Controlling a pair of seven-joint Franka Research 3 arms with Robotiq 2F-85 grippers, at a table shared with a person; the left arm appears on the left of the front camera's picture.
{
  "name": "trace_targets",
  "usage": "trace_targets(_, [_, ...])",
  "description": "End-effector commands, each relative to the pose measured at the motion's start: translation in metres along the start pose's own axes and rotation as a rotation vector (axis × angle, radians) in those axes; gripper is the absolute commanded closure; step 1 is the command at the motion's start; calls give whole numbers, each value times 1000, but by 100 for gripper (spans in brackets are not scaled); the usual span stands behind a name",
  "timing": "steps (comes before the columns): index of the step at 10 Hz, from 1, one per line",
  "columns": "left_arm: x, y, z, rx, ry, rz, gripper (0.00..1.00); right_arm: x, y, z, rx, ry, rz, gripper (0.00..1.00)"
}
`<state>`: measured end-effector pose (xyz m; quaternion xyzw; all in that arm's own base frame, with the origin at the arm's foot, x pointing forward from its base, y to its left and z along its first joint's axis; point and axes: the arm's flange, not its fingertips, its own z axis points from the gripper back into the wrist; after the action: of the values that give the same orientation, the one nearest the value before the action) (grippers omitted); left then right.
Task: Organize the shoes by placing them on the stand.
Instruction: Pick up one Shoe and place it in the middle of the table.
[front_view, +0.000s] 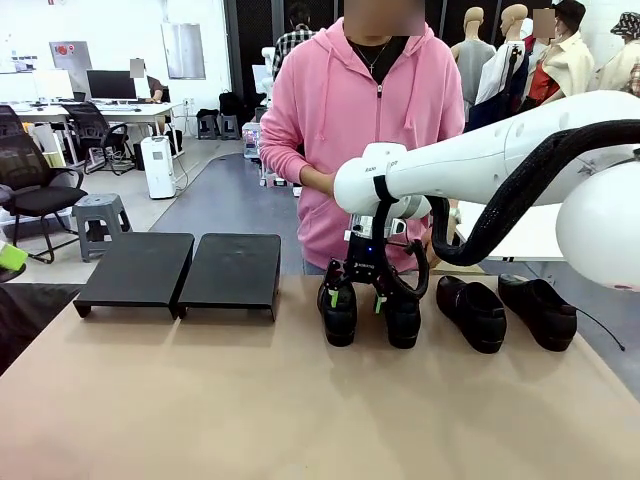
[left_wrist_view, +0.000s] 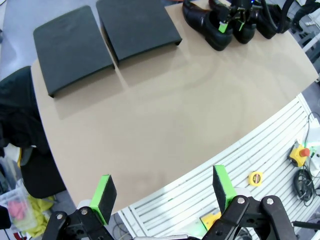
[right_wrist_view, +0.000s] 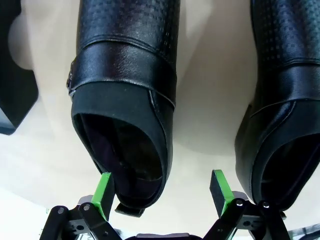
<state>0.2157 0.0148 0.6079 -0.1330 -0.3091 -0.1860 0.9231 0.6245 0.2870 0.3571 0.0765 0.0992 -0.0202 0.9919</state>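
We are seeing the stand (front_view: 180, 268) sitting on the far left of the table (front_view: 300, 410), its two sections side by side, and the four shoes (front_view: 478, 312) standing in a row to its right. The right gripper (front_view: 356, 300) is hanging at the heel of the leftmost shoe (front_view: 338, 320), one finger over its opening and the other over the gap beside the second shoe (front_view: 403, 322), while a person (front_view: 350, 120) is standing behind the table.

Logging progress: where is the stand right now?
In the front view, the stand sits on the table toward its far left, left of the leftmost shoe.
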Motion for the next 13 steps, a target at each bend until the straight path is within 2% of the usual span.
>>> trace_targets(1, [0,2,0,-11,-13,-10,0,-10,-9,-1,39,-36,-87,60])
trace_targets(2, [0,2,0,-11,-13,-10,0,-10,-10,-1,62,-37,-79,100])
trace_targets(4, [0,2,0,-11,-13,-10,0,-8,-9,-7,63,-91,-118,100])
trace_targets(9, [0,2,0,-11,-13,-10,0,-8,-8,-14,49,-85,-120,100])
trace_targets(11, [0,2,0,-11,-13,-10,0,-18,-9,0,41,-93,-91,100])
trace_targets(13, [0,2,0,-11,-13,-10,0,-47,-6,27,23,-90,-47,100])
